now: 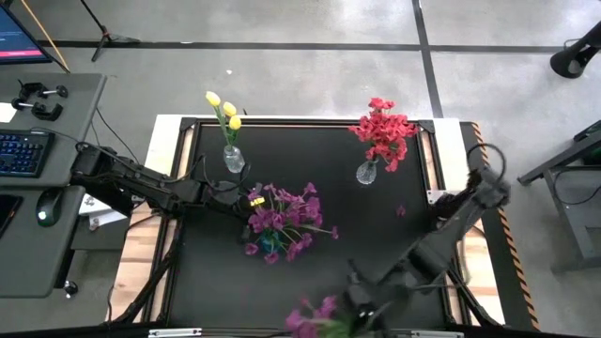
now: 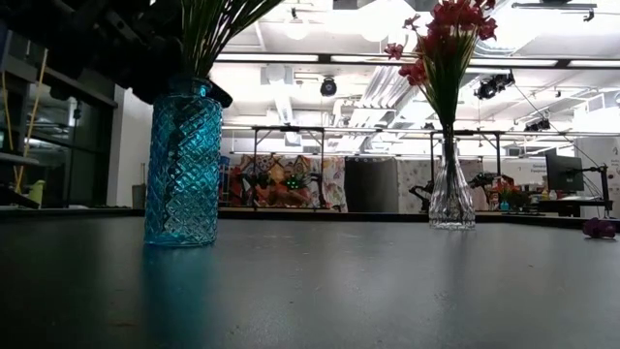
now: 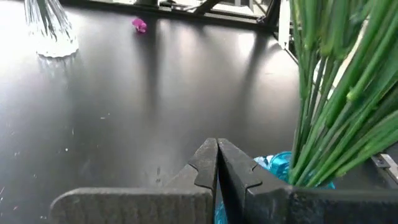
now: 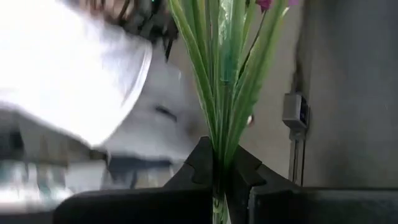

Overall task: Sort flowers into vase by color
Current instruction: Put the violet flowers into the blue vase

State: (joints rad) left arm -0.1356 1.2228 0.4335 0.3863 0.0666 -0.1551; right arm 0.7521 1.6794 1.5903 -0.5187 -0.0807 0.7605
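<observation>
Black table (image 1: 310, 282) first, carrying a blue vase (image 2: 183, 165) crowded with purple flowers (image 1: 282, 218) mid-table. Right gripper (image 4: 217, 163) at the near edge — pinching a purple bunch (image 1: 312, 317) by its green stems. Left gripper (image 3: 217, 163) beside the blue vase — pressed together, empty.

Purple flowers (image 1: 315, 317) partly cut off at the high view's lower edge, right end effector (image 1: 362, 314) there blurred, blue vase (image 2: 183, 163) top hidden behind dark arm in low view, its blooms out of frame, small purple piece (image 2: 599, 227) near the low view's right edge too small to tell
</observation>
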